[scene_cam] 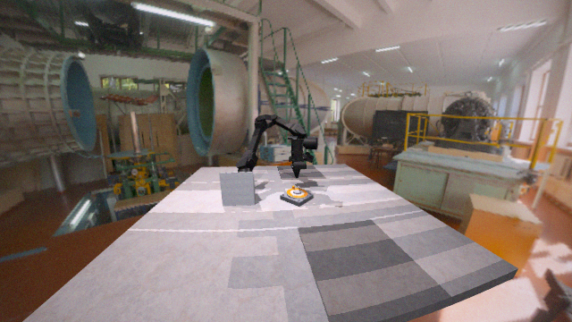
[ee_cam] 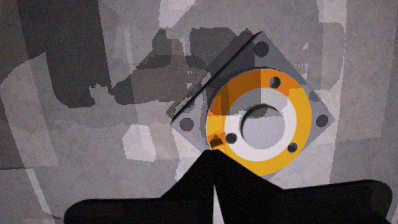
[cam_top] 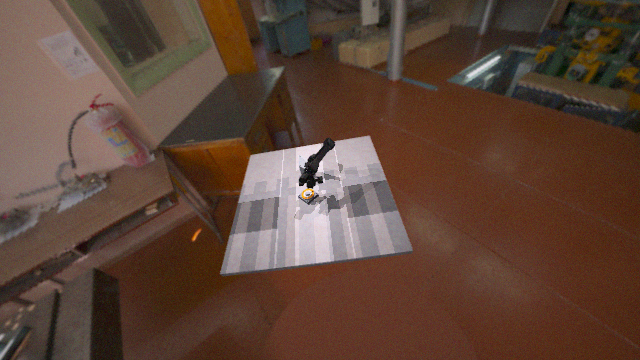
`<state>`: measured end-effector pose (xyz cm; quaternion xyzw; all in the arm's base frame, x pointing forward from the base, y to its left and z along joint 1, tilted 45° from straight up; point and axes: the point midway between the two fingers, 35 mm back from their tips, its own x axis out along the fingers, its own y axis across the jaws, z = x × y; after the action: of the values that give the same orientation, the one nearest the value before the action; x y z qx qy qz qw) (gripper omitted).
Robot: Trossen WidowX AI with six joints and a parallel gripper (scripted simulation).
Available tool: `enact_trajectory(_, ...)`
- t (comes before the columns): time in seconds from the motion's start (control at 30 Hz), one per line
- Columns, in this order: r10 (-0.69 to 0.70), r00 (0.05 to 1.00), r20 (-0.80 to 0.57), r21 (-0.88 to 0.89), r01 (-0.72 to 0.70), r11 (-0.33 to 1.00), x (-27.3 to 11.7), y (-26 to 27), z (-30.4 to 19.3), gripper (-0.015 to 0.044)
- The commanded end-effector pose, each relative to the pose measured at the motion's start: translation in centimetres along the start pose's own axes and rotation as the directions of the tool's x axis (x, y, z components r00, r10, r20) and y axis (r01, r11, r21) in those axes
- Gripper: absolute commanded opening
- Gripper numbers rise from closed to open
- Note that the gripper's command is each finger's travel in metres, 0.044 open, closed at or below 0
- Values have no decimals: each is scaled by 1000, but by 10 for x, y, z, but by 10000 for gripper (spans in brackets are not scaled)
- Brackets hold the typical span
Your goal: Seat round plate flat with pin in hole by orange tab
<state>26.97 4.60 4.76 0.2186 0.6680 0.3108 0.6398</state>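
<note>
The round plate (cam_top: 303,195) (scene_cam: 306,195) (ee_cam: 302,115), orange with a white inner ring, sits around the grey post (ee_cam: 265,131) on the dark grey square base (cam_top: 308,202) (scene_cam: 298,203) (ee_cam: 312,107). Its orange tab (scene_cam: 293,187) (ee_cam: 216,142) is at the plate's left rim in the wrist view, with a small dark hole (ee_cam: 231,138) beside it. I cannot make out the pin or how far the plate tilts. My gripper (cam_top: 310,186) (scene_cam: 297,175) (ee_cam: 211,156) is shut and empty, pointing down above the plate. Its tips appear just below the tab in the wrist view, with a gap to the plate in the exterior view.
A grey upright block (scene_cam: 238,189) stands on the table (cam_top: 260,250) (scene_cam: 179,268), left of the base in the exterior view. The arm (cam_top: 320,154) (scene_cam: 253,145) rises behind it and reaches over toward the base. Shadows fall across the base and table.
</note>
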Motion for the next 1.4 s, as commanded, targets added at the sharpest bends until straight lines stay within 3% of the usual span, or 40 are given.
enact_trajectory(0.0, 7, 1000, -20, -13, -7, 1000, 3, -1, -3, 0)
enact_trajectory(0.33, 9, 1000, -20, -13, -9, 1000, 50, 0, -3, 0)
enact_trajectory(1.37, 9, 1000, -21, -12, -9, 1000, 51, -4, -26, 0)
